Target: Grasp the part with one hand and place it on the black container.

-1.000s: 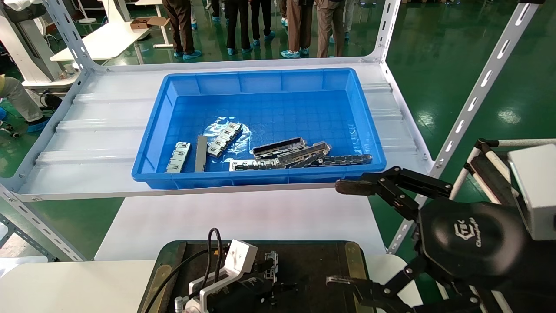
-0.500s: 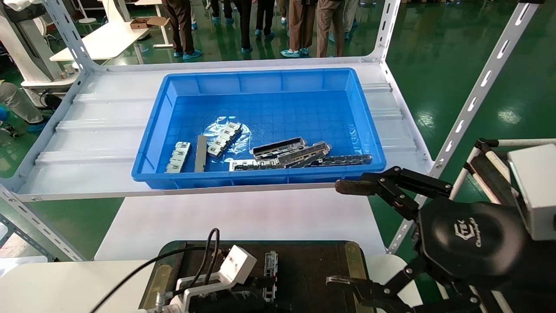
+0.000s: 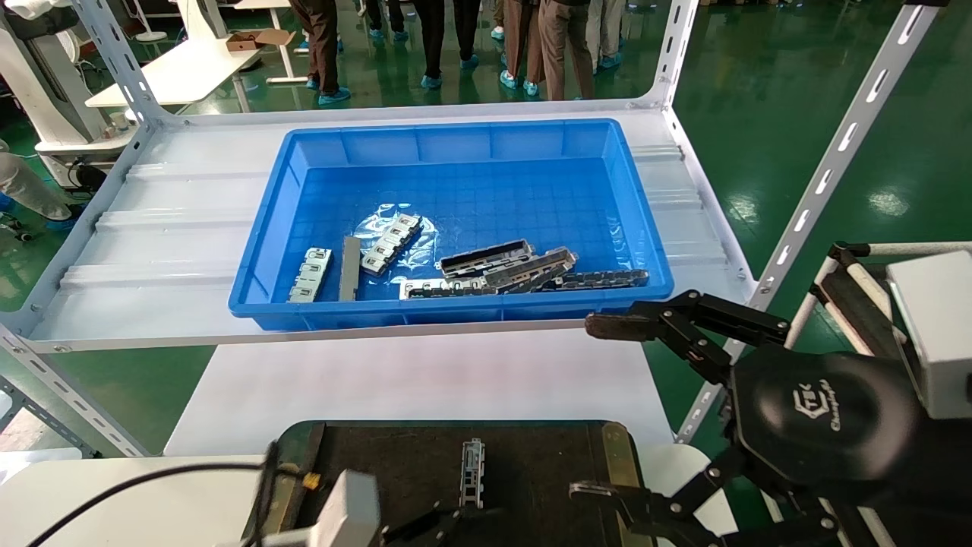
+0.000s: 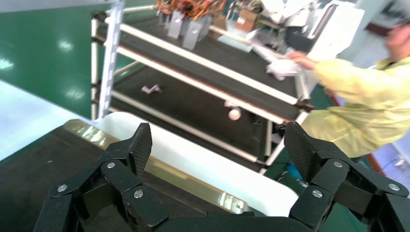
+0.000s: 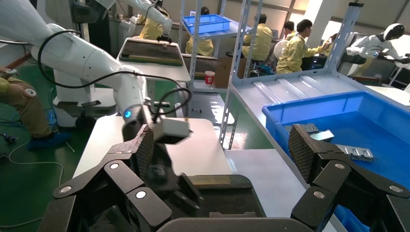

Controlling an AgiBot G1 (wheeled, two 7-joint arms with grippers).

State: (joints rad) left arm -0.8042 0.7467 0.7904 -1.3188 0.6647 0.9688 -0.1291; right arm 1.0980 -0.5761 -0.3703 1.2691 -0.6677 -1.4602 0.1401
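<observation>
On the black container point(image 3: 531, 463), near its middle, the part point(image 3: 472, 472) is seen lying flat. Just beside it the left hand point(image 3: 425, 524) is held with fingers spread, gripping nothing. Beside the blue bin point(image 3: 456, 137), the right hand point(image 3: 661, 410) is likewise spread.

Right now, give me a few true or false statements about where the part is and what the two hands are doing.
1. The part lies on the black container. True.
2. The left hand is clamped on the part. False: its fingers are spread open with nothing between them, low at the container's near edge.
3. The blue bin holds no metal pieces. False: several lie near its front wall.
4. The right hand is open, off to the right of the container. True.
5. The part stands on end. False: it lies flat.
</observation>
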